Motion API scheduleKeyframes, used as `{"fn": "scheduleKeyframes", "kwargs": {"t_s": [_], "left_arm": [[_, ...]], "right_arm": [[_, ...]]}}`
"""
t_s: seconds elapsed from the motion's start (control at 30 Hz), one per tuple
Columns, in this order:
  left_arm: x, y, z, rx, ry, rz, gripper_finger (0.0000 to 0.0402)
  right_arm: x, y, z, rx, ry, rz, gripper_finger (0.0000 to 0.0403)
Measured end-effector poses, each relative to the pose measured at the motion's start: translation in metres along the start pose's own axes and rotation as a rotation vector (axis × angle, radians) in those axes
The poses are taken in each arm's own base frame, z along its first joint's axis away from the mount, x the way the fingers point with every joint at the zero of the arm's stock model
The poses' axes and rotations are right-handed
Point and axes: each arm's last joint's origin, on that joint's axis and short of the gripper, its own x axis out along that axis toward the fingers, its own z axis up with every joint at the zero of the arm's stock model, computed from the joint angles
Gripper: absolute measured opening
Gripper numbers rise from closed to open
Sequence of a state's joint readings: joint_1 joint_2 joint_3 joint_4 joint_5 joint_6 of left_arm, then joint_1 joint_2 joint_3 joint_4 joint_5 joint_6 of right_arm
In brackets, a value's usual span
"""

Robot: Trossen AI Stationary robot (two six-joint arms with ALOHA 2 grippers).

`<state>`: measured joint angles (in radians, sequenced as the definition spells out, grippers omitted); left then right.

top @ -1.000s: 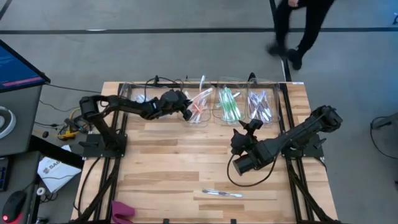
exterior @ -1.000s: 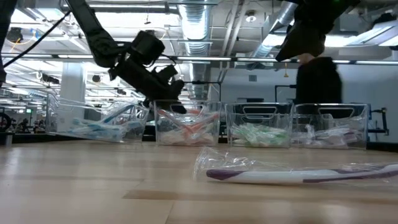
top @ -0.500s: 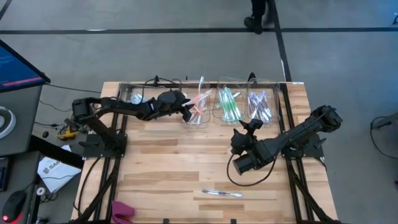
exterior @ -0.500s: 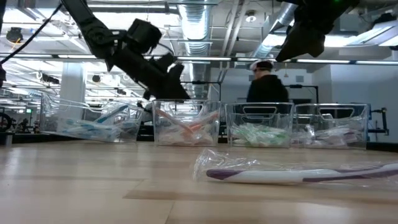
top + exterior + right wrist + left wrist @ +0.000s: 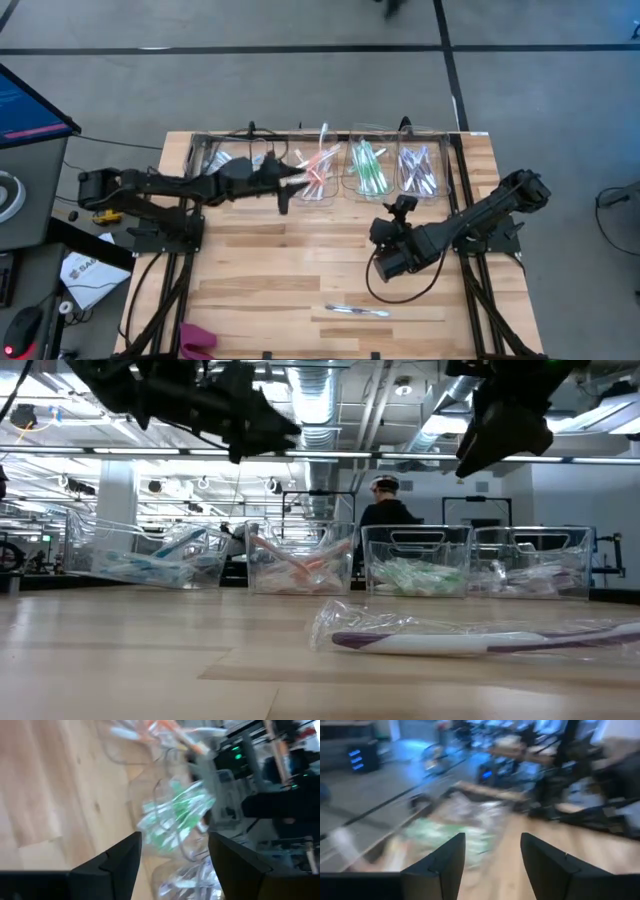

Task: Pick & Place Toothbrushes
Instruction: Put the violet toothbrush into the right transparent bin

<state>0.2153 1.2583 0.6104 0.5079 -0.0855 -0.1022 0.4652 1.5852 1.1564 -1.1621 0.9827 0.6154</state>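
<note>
Since a second ago the left gripper [image 5: 283, 196] has lifted up but is still by the far row of bins, near the orange-red ones. Its fingers are now spread with nothing between them, as its wrist view shows. The right gripper [image 5: 402, 206] has barely shifted and hangs over the table's right middle, jaws apart and empty too.

Nearest the front edge lies a wrapped toothbrush [image 5: 357, 311], flat on the wood table [image 5: 270, 290] and well apart from both arms. It looks light, slim and stiff. Its crinkly clear wrapper [image 5: 360, 622] is probably slippery, so I would pinch across the middle of the handle, through the plastic, and not at the loose end of the bag. Lying so flat, it leaves little for the fingers to get under.

A pink cloth [image 5: 197, 339] sits at the near left corner, out of the way. Nothing lies between the arms and that toothbrush.

Along the far edge stand four clear bins [image 5: 380, 150] holding the sorted toothbrushes: bluish ones [image 5: 160, 565] at far left, then orange-red ones [image 5: 318, 170], green ones [image 5: 367, 168] and purple ones [image 5: 418, 170]. The bin walls are thin and close together, so a descending gripper could clip a rim.

Beyond the table, a person [image 5: 383, 525] stands in the room.
</note>
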Motion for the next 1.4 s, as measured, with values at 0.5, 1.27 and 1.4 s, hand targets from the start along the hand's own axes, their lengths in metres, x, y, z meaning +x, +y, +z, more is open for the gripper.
{"fn": "scheduleKeyframes", "kwargs": {"t_s": [0.5,1.27,1.4], "left_arm": [[-0.023,-0.056,-0.035,0.068,0.001,-0.39,0.016],[-0.081,-0.155,-0.064,-0.078,0.022,-0.652,0.0159],[-0.084,-0.164,-0.071,-0.083,0.003,-0.611,0.0159]], "right_arm": [[-0.019,0.039,0.023,0.167,0.039,0.732,0.0225],[-0.012,0.147,0.012,0.115,0.156,1.054,0.0225],[-0.001,0.165,0.004,0.088,0.209,1.034,0.0225]]}}
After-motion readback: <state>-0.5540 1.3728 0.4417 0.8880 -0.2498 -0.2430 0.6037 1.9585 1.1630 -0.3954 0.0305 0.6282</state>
